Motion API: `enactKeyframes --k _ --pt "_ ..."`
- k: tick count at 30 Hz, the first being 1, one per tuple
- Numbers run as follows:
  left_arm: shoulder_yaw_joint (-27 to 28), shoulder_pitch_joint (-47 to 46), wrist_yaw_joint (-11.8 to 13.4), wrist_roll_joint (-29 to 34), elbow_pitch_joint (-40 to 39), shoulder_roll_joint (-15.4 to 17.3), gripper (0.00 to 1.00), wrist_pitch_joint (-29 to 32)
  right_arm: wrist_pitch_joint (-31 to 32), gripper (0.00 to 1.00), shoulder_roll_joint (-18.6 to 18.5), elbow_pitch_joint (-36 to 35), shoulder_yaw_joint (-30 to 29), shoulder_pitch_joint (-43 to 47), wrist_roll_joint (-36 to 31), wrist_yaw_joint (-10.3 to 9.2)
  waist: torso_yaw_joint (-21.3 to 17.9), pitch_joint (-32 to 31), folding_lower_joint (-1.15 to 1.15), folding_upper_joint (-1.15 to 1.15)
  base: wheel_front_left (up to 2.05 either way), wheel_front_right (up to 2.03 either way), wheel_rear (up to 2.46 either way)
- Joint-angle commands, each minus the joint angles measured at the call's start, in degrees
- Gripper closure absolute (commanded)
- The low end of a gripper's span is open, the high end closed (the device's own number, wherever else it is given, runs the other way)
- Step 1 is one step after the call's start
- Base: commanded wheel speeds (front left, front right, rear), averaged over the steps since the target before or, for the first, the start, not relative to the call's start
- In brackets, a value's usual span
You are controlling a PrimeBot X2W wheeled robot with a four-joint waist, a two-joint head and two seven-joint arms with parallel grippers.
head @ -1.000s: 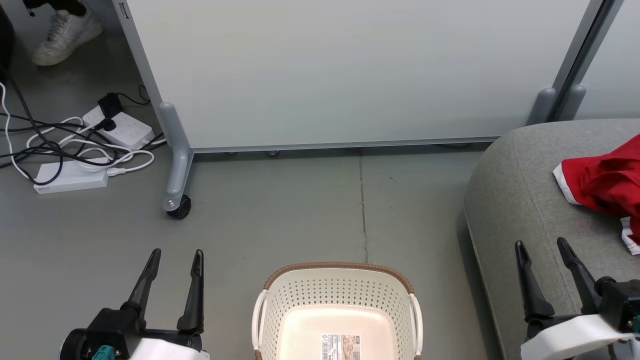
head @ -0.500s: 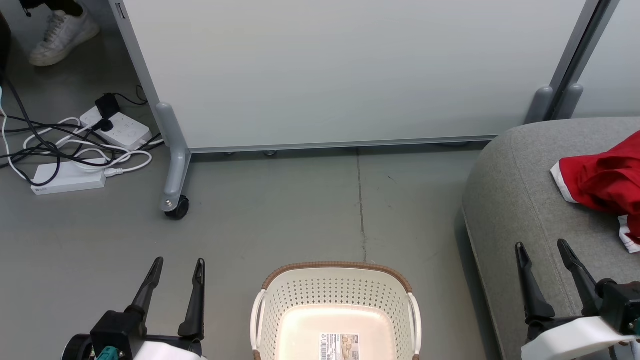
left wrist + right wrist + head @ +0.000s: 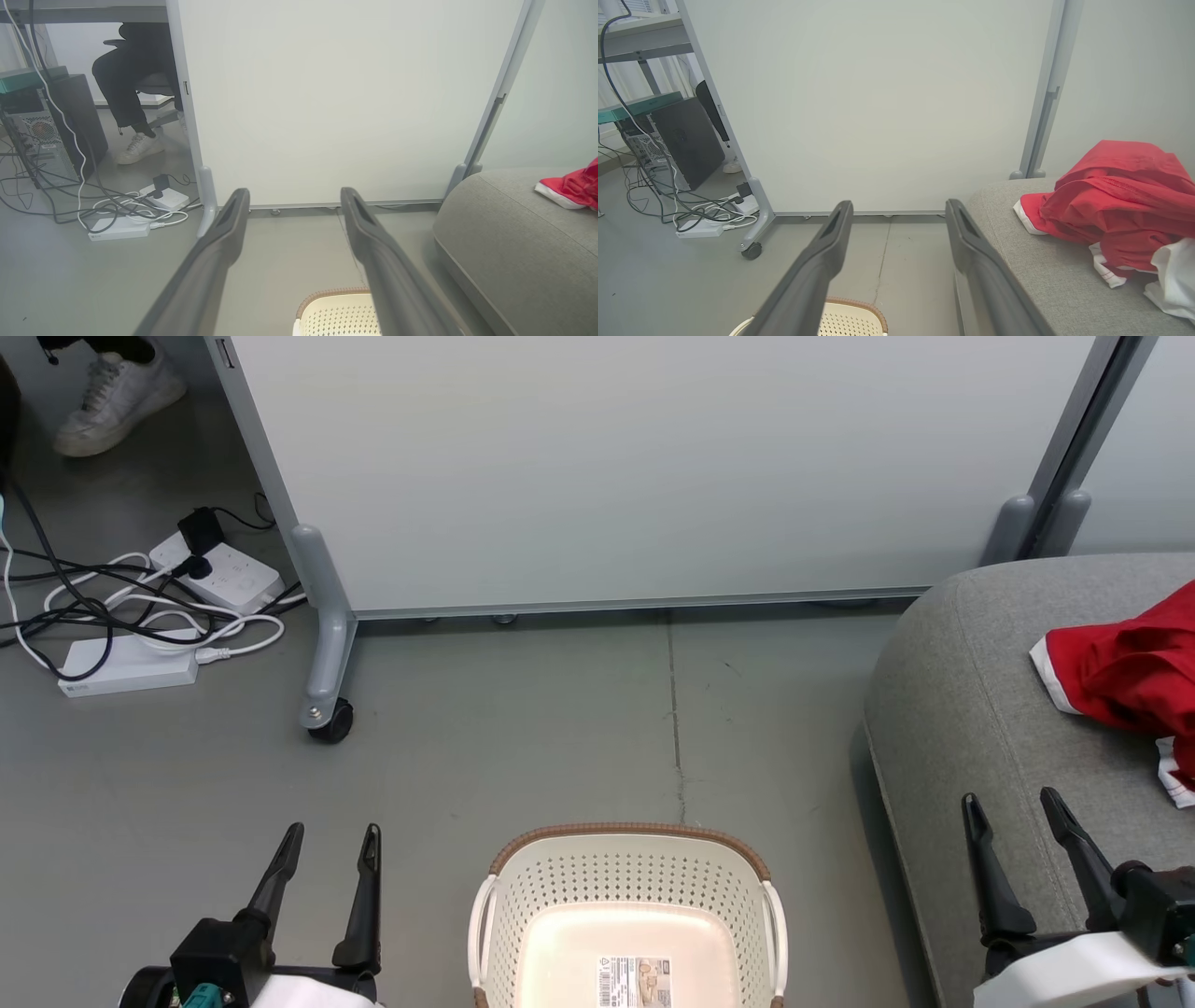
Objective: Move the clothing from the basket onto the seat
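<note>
clothing [image 3: 1130,677]: a bright red heap with white trim, lying on the seat [image 3: 962,709], ahead and to the right of the right hand [image 3: 1010,797] and apart from its fingers.
seat: grey upholstery; its rounded corner lies under and ahead of the right hand, well to the right of the left hand [image 3: 334,829].
basket [image 3: 630,835]: cream, perforated, brown-rimmed, standing on the floor [image 3: 523,737] between the two hands, with the barcode label [image 3: 635,982] showing on its pale bottom.
right hand: fingers spread wide, gripping nothing, poised over the seat's near edge.
left hand: fingers spread wide, gripping nothing, above the floor left of the basket.
partition panel [image 3: 653,467]: pale grey with a wheeled foot, well ahead of both hands.
power strips [image 3: 131,667]: white, among tangled cables, ahead and left of the left hand.
shoe [image 3: 112,397]: a person's white shoe, far ahead-left of the left hand.
</note>
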Motion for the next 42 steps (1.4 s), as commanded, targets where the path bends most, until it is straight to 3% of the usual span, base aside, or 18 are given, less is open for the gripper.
enactKeyframes --k 1,6,7,42 --pt "0.2 -0.9 0.2 -0.3 0.2 0.2 0.0 -0.1 -0.1 0.0 -0.2 -0.2 -0.2 0.1 0.4 0.01 0.0 0.1 0.0 0.0 0.0 0.0 0.0" --pt "0.5 -1.2 0.3 -0.3 0.5 -0.1 0.0 -0.5 -0.1 0.0 -0.2 -0.5 -0.2 0.1 0.4 0.01 0.1 0.2 0.0 0.0 0.0 0.0 0.0" --pt "0.5 -1.2 0.2 -0.3 0.6 -0.2 1.0 -0.6 -0.1 1.0 -0.2 -0.6 -0.4 0.3 0.5 0.01 0.3 0.2 0.0 0.0 0.0 0.0 0.0" --pt "7.7 -6.0 -7.6 -27.1 6.3 -5.6 1.0 6.8 2.3 1.0 -1.1 8.4 -2.8 -5.1 34.4 0.0 -0.4 0.5 0.0 0.0 0.0 0.0 0.0"
